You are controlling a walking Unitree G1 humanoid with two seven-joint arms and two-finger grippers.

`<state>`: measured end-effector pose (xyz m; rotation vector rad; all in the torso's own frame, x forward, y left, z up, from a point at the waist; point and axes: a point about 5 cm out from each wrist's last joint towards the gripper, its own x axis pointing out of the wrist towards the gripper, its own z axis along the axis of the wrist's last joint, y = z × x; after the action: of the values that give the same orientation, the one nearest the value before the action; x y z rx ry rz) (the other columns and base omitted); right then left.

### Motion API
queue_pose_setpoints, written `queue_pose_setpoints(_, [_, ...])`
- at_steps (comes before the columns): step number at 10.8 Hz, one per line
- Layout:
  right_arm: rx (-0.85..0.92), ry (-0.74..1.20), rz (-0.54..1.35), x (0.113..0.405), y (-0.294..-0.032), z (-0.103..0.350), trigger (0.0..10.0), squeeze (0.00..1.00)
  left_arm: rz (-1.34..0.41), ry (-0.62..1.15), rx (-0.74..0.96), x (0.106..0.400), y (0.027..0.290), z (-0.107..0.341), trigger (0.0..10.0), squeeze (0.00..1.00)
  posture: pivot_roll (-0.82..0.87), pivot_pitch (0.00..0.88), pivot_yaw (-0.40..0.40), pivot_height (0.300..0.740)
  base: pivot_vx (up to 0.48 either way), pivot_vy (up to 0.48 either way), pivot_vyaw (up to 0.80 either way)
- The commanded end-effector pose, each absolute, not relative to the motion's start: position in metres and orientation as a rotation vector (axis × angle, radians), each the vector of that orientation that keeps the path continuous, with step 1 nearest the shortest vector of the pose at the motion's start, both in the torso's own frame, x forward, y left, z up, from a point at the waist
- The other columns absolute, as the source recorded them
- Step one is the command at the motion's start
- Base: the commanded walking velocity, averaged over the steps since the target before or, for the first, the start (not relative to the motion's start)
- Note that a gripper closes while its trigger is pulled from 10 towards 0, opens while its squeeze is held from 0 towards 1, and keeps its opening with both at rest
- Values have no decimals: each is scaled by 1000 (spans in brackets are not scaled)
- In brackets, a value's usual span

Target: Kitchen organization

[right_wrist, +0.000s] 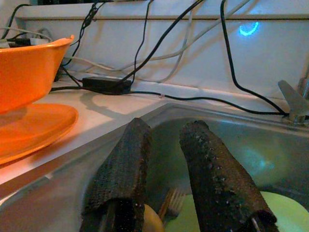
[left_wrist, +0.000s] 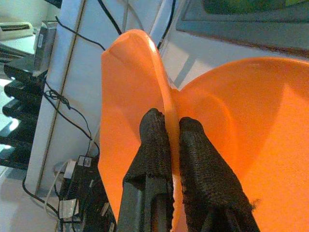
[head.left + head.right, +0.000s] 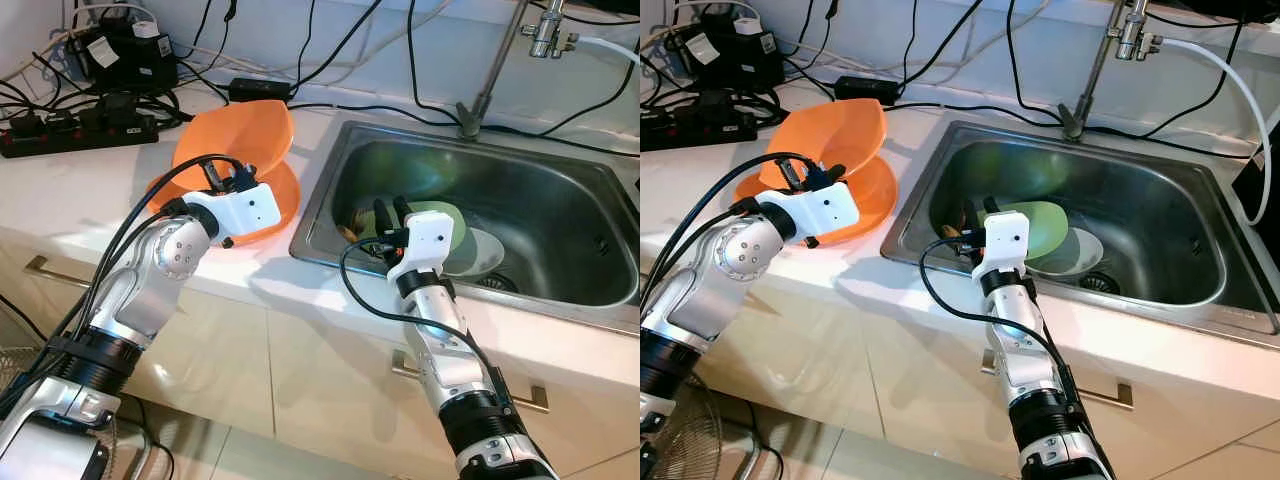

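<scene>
Nearest me, my two silver arms reach up from the bottom of the head view over the cream cabinet fronts (image 3: pixel 300 370). My left gripper (image 2: pixel 173 135) is at the near left of the white worktop (image 3: pixel 90 190), its jaws pressed together on the thin rim of the orange bowl (image 3: pixel 245 135). That bowl is tilted on its side, held up above the orange plate (image 3: pixel 285 195) that lies flat on the worktop just left of the sink (image 3: pixel 560 210).

My right gripper (image 1: pixel 164 154) hangs over the near left edge of the steel sink, pointing toward the far wall, jaws spread with a clear gap and nothing between them. Just beyond and below its fingers I see a pale green plate (image 3: pixel 1045 225) lying in the basin, overlapping a white dish (image 3: pixel 1080 255) to its right, beside the drain (image 3: pixel 1102 284). A fork (image 1: pixel 170 200) and something yellowish lie at the green plate's left side; I cannot tell what the yellowish thing is.

At the far edge of the sink the tap (image 3: pixel 490 70) rises, and black cables (image 3: pixel 400 60) trail along the wall. A power strip (image 3: pixel 75 130) with plugs sits at the far left of the worktop.
</scene>
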<state>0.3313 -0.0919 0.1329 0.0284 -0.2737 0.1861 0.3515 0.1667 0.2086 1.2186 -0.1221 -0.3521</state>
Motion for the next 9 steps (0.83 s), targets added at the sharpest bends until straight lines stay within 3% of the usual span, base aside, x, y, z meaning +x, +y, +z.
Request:
queue_pose_setpoints(1, [31,-274,170,335,-96,136,10000,0,-338,-186,1227,349,162,219,0,0,220,0,-38,740,0,0,0])
queue_pose_setpoints(4, [111,-268,161,339,-98,143,10000,0,-323,-209,1252,349,162,223,0,0,221,0,-36,740,0,0,0])
queue_pose_setpoints(5, [174,-284,172,343,-97,156,10000,0,-303,-245,1290,350,160,227,10000,0,219,0,-34,740,0,0,0])
queue_pose_setpoints(7, [353,-282,163,354,-103,184,10000,12,-293,-330,1305,349,150,233,10000,0,218,0,-35,740,0,0,0])
queue_pose_setpoints(8, [419,-290,184,356,-103,194,10000,1000,-301,-352,1307,348,145,234,10000,0,216,0,-34,740,0,0,0])
queue_pose_setpoints(9, [509,-282,225,357,-100,207,10000,1000,-329,-378,1310,347,137,233,10000,0,215,0,-34,740,0,0,0])
